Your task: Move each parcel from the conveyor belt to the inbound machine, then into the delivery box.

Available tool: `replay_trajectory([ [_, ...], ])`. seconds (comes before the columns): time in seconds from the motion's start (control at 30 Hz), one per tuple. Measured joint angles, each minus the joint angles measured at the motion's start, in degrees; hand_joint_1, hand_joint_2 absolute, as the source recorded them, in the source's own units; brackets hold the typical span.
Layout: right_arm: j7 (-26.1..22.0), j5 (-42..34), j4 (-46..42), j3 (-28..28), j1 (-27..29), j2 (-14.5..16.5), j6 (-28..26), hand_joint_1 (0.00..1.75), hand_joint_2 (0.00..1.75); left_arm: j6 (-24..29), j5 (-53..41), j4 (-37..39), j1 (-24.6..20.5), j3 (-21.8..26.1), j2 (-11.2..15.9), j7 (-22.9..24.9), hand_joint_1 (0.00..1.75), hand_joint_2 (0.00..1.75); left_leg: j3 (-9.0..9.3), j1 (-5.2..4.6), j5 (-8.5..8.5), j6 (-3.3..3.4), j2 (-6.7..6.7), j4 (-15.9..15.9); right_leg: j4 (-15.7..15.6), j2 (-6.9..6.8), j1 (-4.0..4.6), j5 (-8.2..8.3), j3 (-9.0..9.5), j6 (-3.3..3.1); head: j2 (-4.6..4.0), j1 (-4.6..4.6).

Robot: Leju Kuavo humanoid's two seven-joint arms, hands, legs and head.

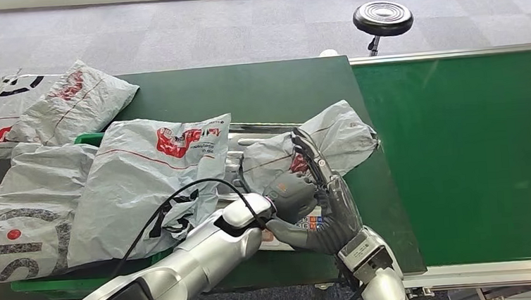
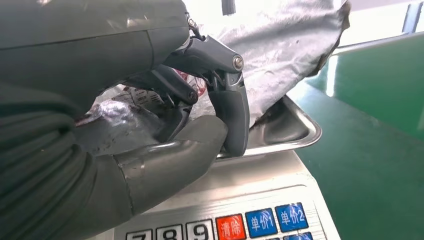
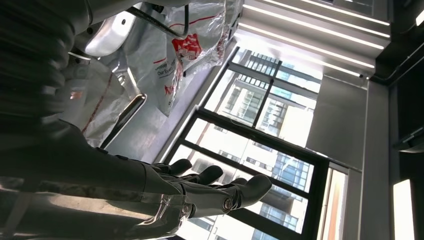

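At the near edge of the worktop (image 1: 258,87), the left hand (image 1: 290,194) pinches a grey parcel (image 1: 333,142) resting on the inbound machine's steel pan (image 2: 295,132), while the right hand (image 1: 326,206) stands beside it, fingers (image 3: 220,192) spread and holding nothing. Beyond and leftward lies the green delivery box (image 1: 89,140), heaped with parcels.

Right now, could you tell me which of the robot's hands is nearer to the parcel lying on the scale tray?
Left. The left hand grips the parcel over the scale tray; the right hand stands open beside it, fingers extended alongside.
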Motion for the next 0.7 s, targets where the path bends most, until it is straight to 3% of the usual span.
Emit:
replay_trajectory([
  [0.47,0.11,0.38,-0.38,0.0,0.75,-0.42,-0.32,0.0,1.75,1.68,-2.37,-2.66,-2.05,2.16,1.42,-0.98,1.75,1.75,-0.02,0.0,0.0,0.0,0.0,0.01,0.0,0.0,0.0,0.0,-0.02,0.0,0.0,0.01],
  [0.6,0.1,0.93,-0.93,0.0,1.51,-0.55,-0.5,0.0,1.75,2.41,-3.58,-5.06,-2.87,4.12,2.18,-2.09,0.0,1.75,-0.03,0.0,0.0,0.0,0.0,0.0,0.0,0.0,0.0,0.0,-0.04,0.0,0.0,0.01],
  [0.7,-0.04,1.4,-1.58,0.0,2.0,-0.69,-0.9,0.0,1.75,3.03,-4.91,-7.16,-3.42,5.77,2.74,-2.22,0.0,1.75,-0.03,0.0,0.01,0.0,0.01,0.0,0.0,0.01,0.0,0.0,-0.05,0.0,0.0,0.01],
])
